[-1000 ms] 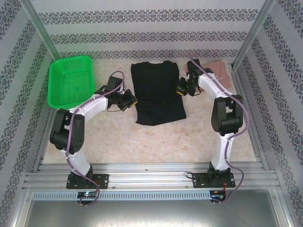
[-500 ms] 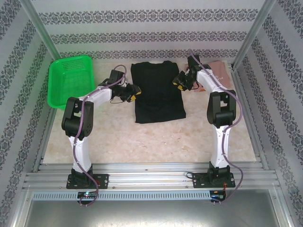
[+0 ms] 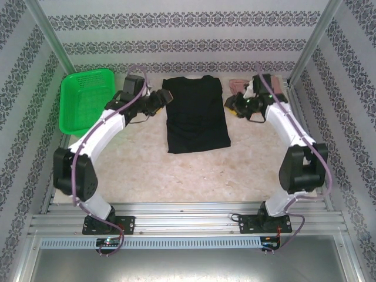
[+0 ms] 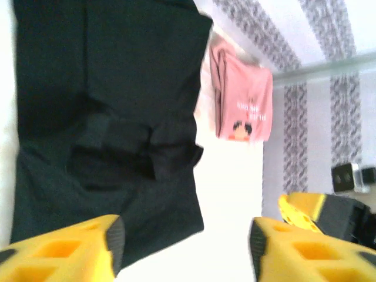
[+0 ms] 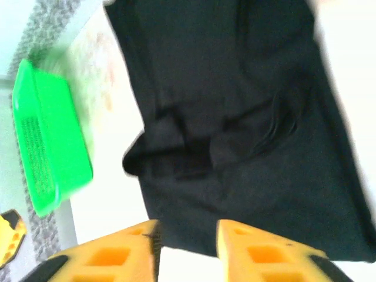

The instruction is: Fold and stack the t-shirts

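Black t-shirt [image 3: 195, 114] flat on table [image 3: 194, 173]: left gripper [image 3: 158, 101] spread wide, empty, at its left edge; right gripper [image 3: 235, 106] narrowly parted, empty, right of it; pink t-shirt [image 4: 247, 108] further right, partly under right arm; green basket [image 3: 88, 100] well left.

Our left gripper [image 3: 160, 100] has moved farther up the desk, alongside the black tee [image 3: 195, 117], to its far left sleeve, and that arm's elbow has swung out left. Our right gripper [image 3: 232, 104] has edged slightly off the tee's right side, and its elbow has swung wide right.
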